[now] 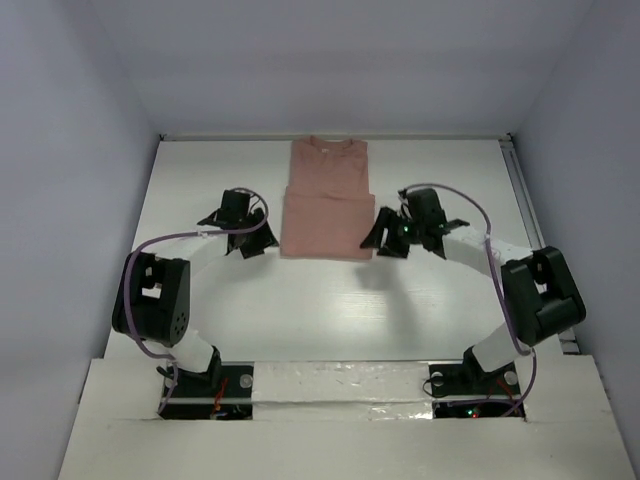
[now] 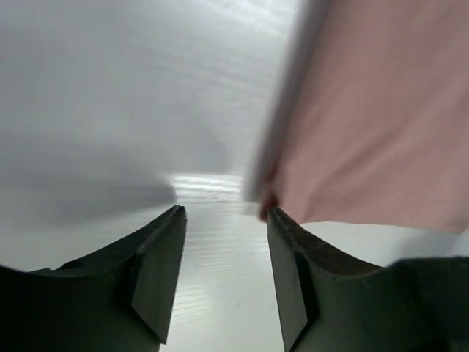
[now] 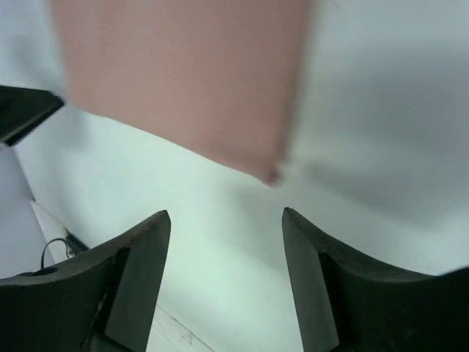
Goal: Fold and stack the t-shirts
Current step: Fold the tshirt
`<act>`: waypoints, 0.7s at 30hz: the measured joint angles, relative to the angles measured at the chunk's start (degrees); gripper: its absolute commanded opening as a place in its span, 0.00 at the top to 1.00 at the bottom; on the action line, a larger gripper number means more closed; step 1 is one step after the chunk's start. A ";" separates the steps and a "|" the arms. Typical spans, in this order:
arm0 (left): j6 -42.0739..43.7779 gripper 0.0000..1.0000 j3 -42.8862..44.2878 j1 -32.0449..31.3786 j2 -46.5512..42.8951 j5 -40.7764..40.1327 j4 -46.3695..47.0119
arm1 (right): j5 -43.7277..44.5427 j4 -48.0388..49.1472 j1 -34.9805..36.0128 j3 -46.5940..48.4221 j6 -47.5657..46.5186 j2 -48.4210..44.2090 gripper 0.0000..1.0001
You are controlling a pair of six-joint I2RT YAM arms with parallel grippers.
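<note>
While both arms reach in from the sides, I see the shirt (image 1: 324, 200) lying flat at the far middle of the table (image 1: 200, 320), folded into a long strip with the collar at the far end and an edge crossing its middle. My left gripper (image 1: 258, 238) sits just beside the near left corner, jaws apart with only bare table between them. My right gripper (image 1: 383, 236) sits just beside the near right corner, jaws also apart, holding nothing; that corner lies beyond its fingertips.
</note>
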 measured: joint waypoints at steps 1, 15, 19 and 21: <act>-0.15 0.54 -1.77 1.01 0.50 0.87 0.26 | -0.57 0.44 -0.15 -3.32 0.92 -0.20 0.30; -1.07 0.62 -3.69 1.31 5.55 9.84 11.26 | -6.82 24.33 -4.22 -14.40 14.93 8.02 0.50; -1.40 0.74 -3.69 0.26 6.78 10.12 12.83 | -5.55 26.05 -4.28 -14.64 16.35 8.70 0.60; -1.57 0.78 -3.69 -0.42 7.19 10.23 13.42 | -5.01 26.49 -4.28 -14.86 16.57 8.87 0.66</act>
